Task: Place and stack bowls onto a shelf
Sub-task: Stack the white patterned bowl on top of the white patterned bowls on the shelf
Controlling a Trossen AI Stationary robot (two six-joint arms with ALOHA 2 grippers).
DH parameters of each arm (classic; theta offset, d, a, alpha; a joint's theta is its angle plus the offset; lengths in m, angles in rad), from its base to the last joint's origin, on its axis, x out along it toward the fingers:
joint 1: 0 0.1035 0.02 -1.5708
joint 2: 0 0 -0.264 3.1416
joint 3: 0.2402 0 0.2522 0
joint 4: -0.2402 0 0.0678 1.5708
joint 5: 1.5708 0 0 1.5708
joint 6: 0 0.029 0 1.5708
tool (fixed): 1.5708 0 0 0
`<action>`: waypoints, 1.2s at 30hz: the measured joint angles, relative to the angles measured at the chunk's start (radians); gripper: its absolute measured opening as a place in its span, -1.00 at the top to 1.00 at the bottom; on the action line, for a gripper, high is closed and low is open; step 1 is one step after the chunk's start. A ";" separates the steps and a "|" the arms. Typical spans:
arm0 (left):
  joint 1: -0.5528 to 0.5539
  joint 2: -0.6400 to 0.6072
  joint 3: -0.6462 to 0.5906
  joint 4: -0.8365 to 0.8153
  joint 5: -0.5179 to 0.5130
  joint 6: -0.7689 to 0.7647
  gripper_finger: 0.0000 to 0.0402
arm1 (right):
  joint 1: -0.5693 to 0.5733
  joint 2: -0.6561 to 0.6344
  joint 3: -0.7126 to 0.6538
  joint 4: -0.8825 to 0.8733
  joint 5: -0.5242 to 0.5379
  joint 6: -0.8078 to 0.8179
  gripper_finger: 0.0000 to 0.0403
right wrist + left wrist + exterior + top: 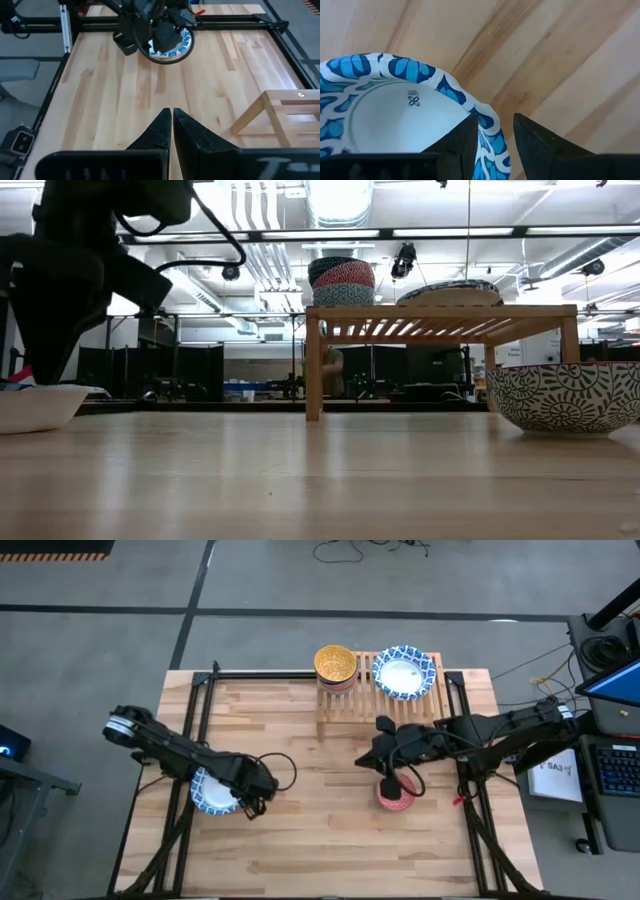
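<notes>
A large blue-and-white bowl (212,792) sits on its base on the table's left half, white inside (395,115). My left gripper (247,798) (492,137) is open over its right rim, one finger inside and one outside. My right gripper (366,758) (171,120) is shut and empty, raised near the table's middle and pointing toward the left arm. Below its wrist a small bowl stands on the table, red inside (396,796) and dark-patterned outside (565,395). The slatted wooden shelf (350,700) (440,312) carries a stack of small bowls (335,665) (342,280) and a large blue-and-white bowl (404,672). My left gripper comes from above, pointing down, and straddles the bowl's rim (487,120) on the side toward the table's middle. One finger (462,142) is inside the bowl and the other (535,145) outside. I cannot tell whether either finger touches the rim. The bowl rests on the table.
Black frame rails (200,700) run along the table's left, right and far sides. Bare wood (310,770) lies between the two arms and toward the near edge. The shelf's front leg (252,117) stands close beside my right gripper.
</notes>
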 joint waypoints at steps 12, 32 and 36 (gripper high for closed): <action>-0.022 0.113 -0.002 -0.052 -0.047 -0.029 0.45 | 0.082 0.001 -0.045 0.004 0.069 0.031 0.96; -0.110 0.146 -0.006 -0.108 -0.126 -0.099 -0.02 | 0.118 0.001 -0.103 0.031 0.135 0.069 0.96; -0.115 0.157 -0.006 -0.097 -0.130 -0.088 0.02 | 0.128 0.001 -0.124 0.043 0.140 0.082 0.96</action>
